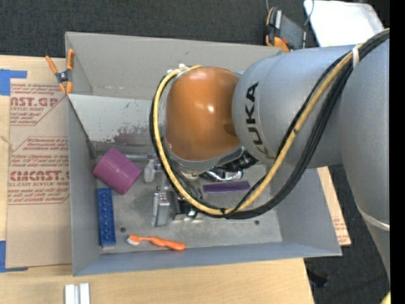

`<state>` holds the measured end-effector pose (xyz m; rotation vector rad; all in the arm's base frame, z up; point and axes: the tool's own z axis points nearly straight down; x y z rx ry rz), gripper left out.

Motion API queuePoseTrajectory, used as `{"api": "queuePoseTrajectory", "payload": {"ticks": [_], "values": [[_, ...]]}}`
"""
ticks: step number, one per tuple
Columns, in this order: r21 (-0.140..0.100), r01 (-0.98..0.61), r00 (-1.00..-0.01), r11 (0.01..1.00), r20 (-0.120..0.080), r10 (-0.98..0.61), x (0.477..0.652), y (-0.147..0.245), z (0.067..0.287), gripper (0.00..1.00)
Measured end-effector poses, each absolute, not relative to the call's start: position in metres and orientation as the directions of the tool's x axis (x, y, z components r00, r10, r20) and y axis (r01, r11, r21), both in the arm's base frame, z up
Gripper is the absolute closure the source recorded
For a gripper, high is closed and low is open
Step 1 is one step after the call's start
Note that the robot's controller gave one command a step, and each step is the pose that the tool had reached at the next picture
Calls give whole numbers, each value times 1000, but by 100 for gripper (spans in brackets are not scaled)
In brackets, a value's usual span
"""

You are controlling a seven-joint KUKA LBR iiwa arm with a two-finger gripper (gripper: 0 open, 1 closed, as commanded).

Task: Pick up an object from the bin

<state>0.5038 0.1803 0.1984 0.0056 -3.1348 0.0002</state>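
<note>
Grey metal bin (82, 170): the claw (166, 209) is held over the middle, clear of a blue brick (106, 216); its state cannot be told. An orange toothbrush (158, 242) near the brick's end is judged light, stiff and slippery, best taken mid-handle.

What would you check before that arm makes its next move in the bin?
1. Gripper inside the bin walls: ok.
2. Gripper empty: cannot tell.
3. Purple cup lying apart from the gripper, free to grasp: ok.
4. Blue brick clear of the wall: not ok, it lies along it.
5. Orange toothbrush clear of the gripper: ok.
6. Dark violet thing under the arm identifiable: cannot tell, mostly hidden.
</note>
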Motion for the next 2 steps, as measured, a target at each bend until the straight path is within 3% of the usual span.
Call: {"api": "queuePoseTrajectory", "payload": {"ticks": [1,2], "values": [[1,-1,-1000,1000,-1,-1,506,179,203,0],[3,-8,-1000,1000,-2,-8,485,181,96,0]]}}
